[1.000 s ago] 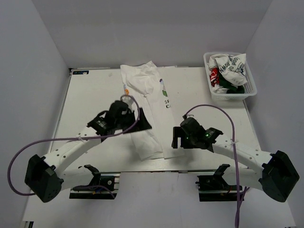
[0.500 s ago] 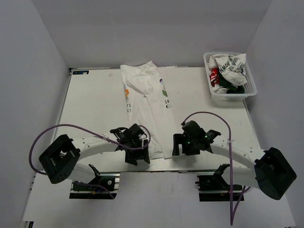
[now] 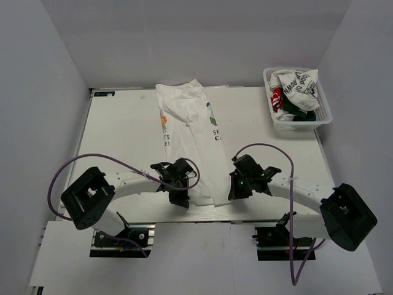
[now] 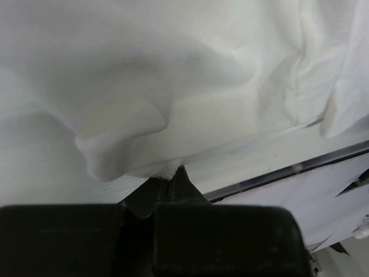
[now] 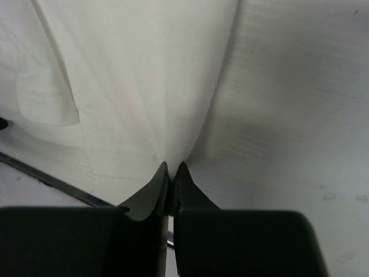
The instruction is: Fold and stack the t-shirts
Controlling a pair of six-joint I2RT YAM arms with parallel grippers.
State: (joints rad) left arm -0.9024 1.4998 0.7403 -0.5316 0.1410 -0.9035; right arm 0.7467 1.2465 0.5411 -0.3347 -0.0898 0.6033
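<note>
A white t-shirt (image 3: 195,141) lies as a long folded strip down the middle of the table, its printed front partly showing. At the strip's near left corner my left gripper (image 3: 184,200) is shut on the t-shirt's hem (image 4: 161,170), the cloth bunched over its tips. My right gripper (image 3: 236,184) is shut on the t-shirt's near right edge (image 5: 173,144), with cloth pinched between its fingertips. More crumpled t-shirts (image 3: 296,92) fill a basket at the back right.
The white basket (image 3: 322,117) stands at the table's back right corner. The table's metal front edge (image 3: 202,212) runs just below both grippers. A purple cable loops over each arm.
Both grippers have closed on the shirt's near end. The left arm swung down from the shirt's middle to its near left corner. The right gripper shifted slightly.
</note>
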